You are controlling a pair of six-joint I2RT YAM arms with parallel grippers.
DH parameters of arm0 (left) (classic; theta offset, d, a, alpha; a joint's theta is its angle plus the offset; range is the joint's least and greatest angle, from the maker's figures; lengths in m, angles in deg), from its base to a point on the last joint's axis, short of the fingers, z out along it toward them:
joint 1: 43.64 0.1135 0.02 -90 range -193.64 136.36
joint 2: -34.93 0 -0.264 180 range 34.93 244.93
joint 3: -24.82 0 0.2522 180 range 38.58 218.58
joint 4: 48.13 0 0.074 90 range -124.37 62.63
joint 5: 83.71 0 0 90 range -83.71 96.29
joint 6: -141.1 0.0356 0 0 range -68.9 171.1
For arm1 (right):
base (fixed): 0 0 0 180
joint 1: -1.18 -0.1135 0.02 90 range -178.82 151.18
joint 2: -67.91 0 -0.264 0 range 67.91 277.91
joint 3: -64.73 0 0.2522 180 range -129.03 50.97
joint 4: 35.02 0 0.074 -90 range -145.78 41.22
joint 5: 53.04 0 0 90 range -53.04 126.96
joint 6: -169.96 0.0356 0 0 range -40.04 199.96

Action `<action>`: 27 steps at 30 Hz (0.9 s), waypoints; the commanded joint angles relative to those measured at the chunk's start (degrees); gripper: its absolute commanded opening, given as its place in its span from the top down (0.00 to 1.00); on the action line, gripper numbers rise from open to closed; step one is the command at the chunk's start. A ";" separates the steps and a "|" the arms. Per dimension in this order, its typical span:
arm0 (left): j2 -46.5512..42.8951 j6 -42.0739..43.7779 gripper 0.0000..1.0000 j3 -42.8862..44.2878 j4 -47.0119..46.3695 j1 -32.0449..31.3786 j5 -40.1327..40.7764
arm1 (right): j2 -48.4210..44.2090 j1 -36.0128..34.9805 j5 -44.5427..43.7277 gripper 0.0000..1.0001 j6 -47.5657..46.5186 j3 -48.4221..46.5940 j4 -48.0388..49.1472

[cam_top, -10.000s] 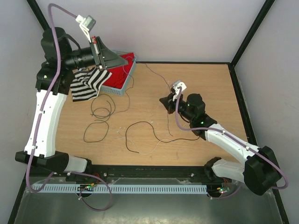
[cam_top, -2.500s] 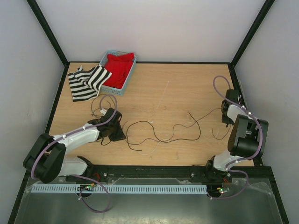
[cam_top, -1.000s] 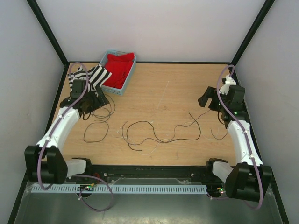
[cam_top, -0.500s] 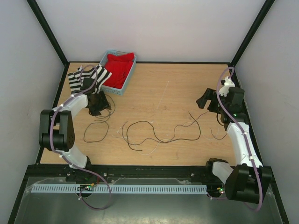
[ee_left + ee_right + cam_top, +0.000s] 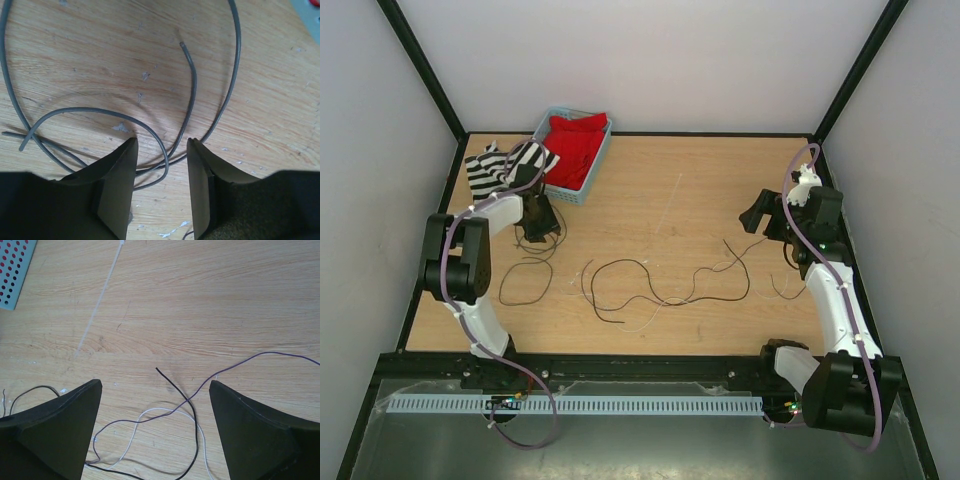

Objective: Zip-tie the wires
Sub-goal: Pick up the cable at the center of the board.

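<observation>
Wires (image 5: 660, 298) lie loose across the middle of the worktop (image 5: 720, 170), mostly black with a few pale strands. More loops curl at the left and a short piece sits near the right edge. None are bundled yet.

Top view: left pincer (image 5: 542, 225) is down on the loops at far left, just near the blue basket (image 5: 570, 194) with its red cloth (image 5: 575, 145) and the striped cloth (image 5: 488, 170). A second ago the left arm was reaching that spot from further left; now it is folded in tighter over the loops. Right pincer (image 5: 757, 212) hangs at far right, same place as a second ago. A pale zip tie (image 5: 668, 205) lies far of the centre strands, untouched.

Left wrist view: left pincer (image 5: 160, 150) has gone from wide to about half gap. The jaws stand either side of two or three grey wire strands (image 5: 192, 90) but are not clamped on them yet. Judged as a grab in progress on the left loops, first step of gathering.

Right wrist view: right pincer (image 5: 155, 385) is wide and holds nothing. Black, purple and white strands (image 5: 192, 420) cross below it, with the zip tie (image 5: 97, 305) and a basket corner (image 5: 12, 270) to the far left.

Centre strands have not shifted in the last second. The task is barely started: gathering and tying both remain.
</observation>
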 commanded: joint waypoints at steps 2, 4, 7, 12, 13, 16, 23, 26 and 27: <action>1.77 -1.01 0.56 0.34 -0.71 0.01 2.90 | -0.03 -0.29 0.68 0.01 -0.75 -0.14 2.63; 1.99 -1.20 0.62 0.03 -0.86 0.00 3.09 | 0.08 -0.31 0.73 0.00 -0.83 -0.10 2.68; 1.66 -1.41 0.73 -0.53 -1.14 -0.08 3.28 | 0.15 -0.26 0.74 0.00 -0.96 -0.22 2.77; -0.95 -0.53 0.91 -0.78 -1.16 -0.08 2.88 | 0.15 -0.26 0.78 0.01 -0.85 -0.03 2.87; -2.02 -0.15 0.95 -0.68 -1.14 -0.06 2.68 | 0.15 -0.26 0.82 0.00 -0.80 0.09 2.87; -6.47 0.94 1.00 -0.05 -1.14 -0.04 1.68 | 0.24 -0.32 1.08 0.00 -0.68 0.26 2.90; -21.41 7.45 1.00 5.05 -1.05 -0.26 -2.17 | 0.03 -0.31 2.81 0.00 0.14 -0.14 3.02; -27.11 11.00 1.00 8.45 -0.88 -0.06 -4.09 | 0.13 -0.33 3.75 0.01 0.52 -0.27 3.39; -28.71 12.01 1.00 9.87 -0.79 -0.03 -5.20 | 0.22 -0.34 4.50 0.01 0.86 -0.34 3.68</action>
